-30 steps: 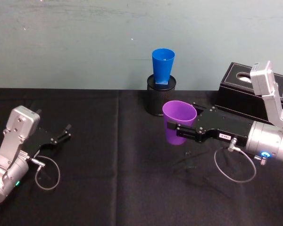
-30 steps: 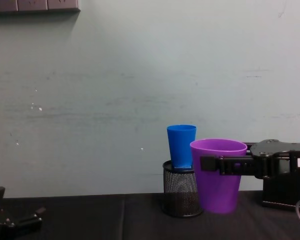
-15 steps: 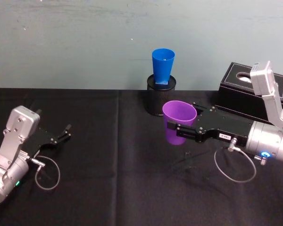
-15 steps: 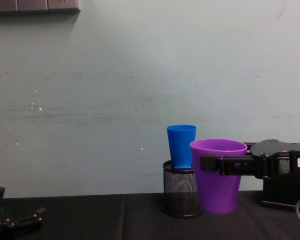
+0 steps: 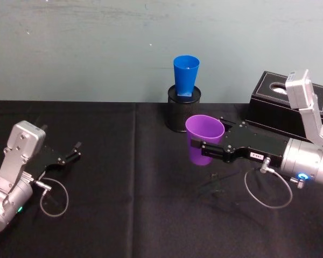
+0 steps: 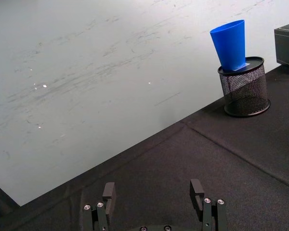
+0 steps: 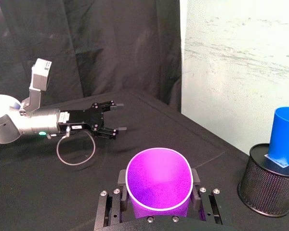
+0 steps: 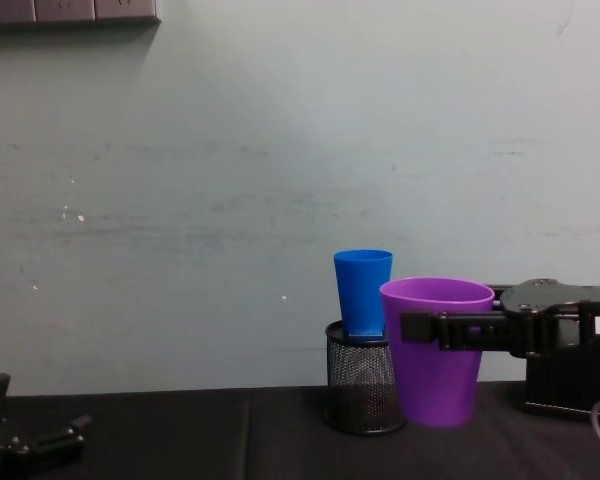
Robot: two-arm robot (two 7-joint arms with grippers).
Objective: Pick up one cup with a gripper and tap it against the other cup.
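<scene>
Purple cup (image 5: 204, 131): upright, mouth up, right of centre and nearer than the mesh holder; in the chest view its base seems to hang just clear of the cloth, so I judge it lifted
Right gripper (image 5: 202, 149): clenched on the purple cup, one black finger on each side of the wall a little below the rim, reaching in level from the right; the side hold keeps the cup's wall free for a tap
Blue cup (image 5: 185, 75): sits rim up on the flat closed end of the upturned holder, beyond the purple cup and slightly to its left, its rim higher than the purple one; the two are apart
Step in hand: carrying; the purple cup probably has to rise and go farther before it can meet the blue wall
Risk: a hard knock could tip the blue cup off its perch
Black mesh holder (image 5: 180, 113): on the cloth at the far middle, against the wall
Left gripper (image 5: 75, 151): released, fingers spread, parked low on the left, well apart from both cups
Grey cable (image 5: 264, 193): loops under the right arm
Black box (image 5: 269, 102): far right
Surface: black tablecloth (image 5: 134, 188), creased
Room: pale scuffed wall (image 5: 97, 48) right behind the table
</scene>
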